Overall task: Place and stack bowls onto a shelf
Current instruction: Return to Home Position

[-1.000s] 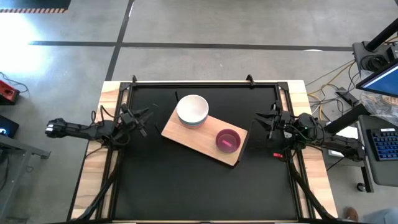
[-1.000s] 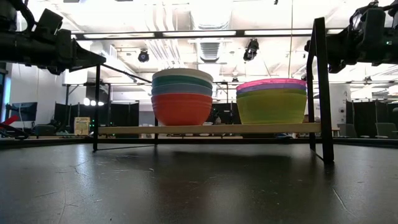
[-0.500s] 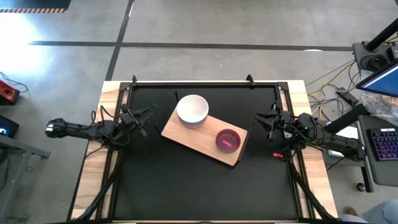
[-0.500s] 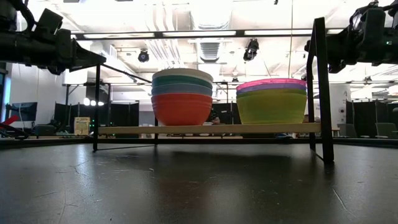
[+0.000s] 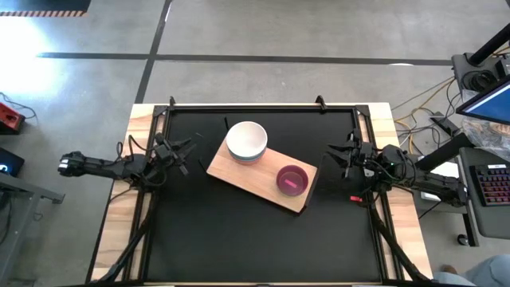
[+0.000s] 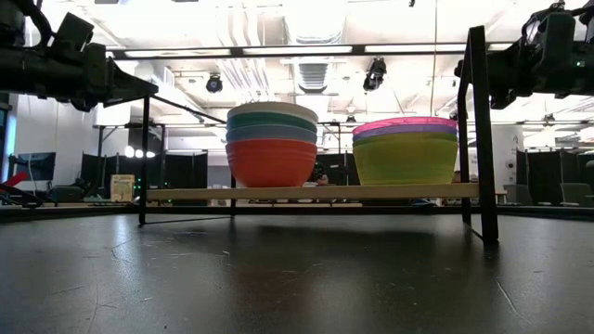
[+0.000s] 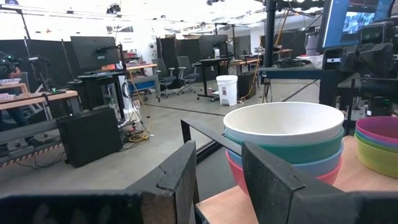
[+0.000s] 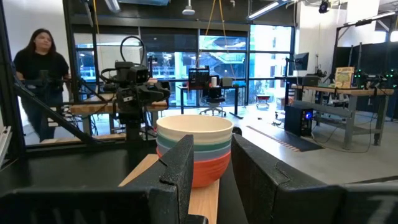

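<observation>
The light-wood shelf [image 5: 239, 171] lies slantwise on the black tabletop. Two bowl stacks stand on it. The larger stack [image 5: 246, 142] has white on top, then teal, grey-blue and red [image 6: 271, 148]. The smaller stack [image 5: 292, 180] has magenta on top and yellow-green at the bottom [image 6: 406, 148]; the thin rims between them are too fine to name. My left gripper [image 5: 185, 151] hovers open to the left of the shelf, its fingers pointing at the larger stack [image 7: 283, 134]. My right gripper [image 5: 335, 155] hovers open to the right of the shelf, its fingers also toward the larger stack [image 8: 194, 143].
A black metal frame [image 6: 477, 130] borders the tabletop, with posts at its edges. Bare black tabletop [image 5: 255, 239] stretches between the shelf and the near edge. A person [image 8: 40, 68] stands in the room beyond the table's left side. A desk with a keyboard [image 5: 490, 179] sits to the right.
</observation>
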`<state>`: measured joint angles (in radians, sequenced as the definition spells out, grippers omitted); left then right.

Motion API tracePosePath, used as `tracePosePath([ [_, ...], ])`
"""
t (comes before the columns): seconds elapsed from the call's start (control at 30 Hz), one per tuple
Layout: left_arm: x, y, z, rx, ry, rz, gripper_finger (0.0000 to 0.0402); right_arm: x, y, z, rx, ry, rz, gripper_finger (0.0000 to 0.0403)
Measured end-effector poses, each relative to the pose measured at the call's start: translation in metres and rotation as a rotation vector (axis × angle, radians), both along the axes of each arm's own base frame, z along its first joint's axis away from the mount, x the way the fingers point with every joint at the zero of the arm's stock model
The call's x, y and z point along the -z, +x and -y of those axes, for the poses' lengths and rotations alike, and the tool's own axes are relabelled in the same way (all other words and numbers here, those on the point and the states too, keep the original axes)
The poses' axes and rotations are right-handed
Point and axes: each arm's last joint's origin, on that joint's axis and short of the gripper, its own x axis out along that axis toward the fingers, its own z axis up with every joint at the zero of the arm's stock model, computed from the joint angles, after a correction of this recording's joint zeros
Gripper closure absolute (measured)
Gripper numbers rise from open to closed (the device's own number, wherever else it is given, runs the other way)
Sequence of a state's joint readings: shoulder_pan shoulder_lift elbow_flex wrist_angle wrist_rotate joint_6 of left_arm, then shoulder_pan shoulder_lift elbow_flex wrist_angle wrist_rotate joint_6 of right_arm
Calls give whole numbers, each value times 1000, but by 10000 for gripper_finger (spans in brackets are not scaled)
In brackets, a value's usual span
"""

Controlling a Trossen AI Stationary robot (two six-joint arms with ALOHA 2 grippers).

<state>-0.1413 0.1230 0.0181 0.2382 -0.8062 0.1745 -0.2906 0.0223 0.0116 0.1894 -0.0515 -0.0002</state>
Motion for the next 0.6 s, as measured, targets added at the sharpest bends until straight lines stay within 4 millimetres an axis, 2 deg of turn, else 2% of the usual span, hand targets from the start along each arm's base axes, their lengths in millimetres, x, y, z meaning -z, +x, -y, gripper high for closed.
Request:
tracePosePath([
  [0.6,0,0,0,-5,-1,0,288,0,0,0,0,0,0,305],
])
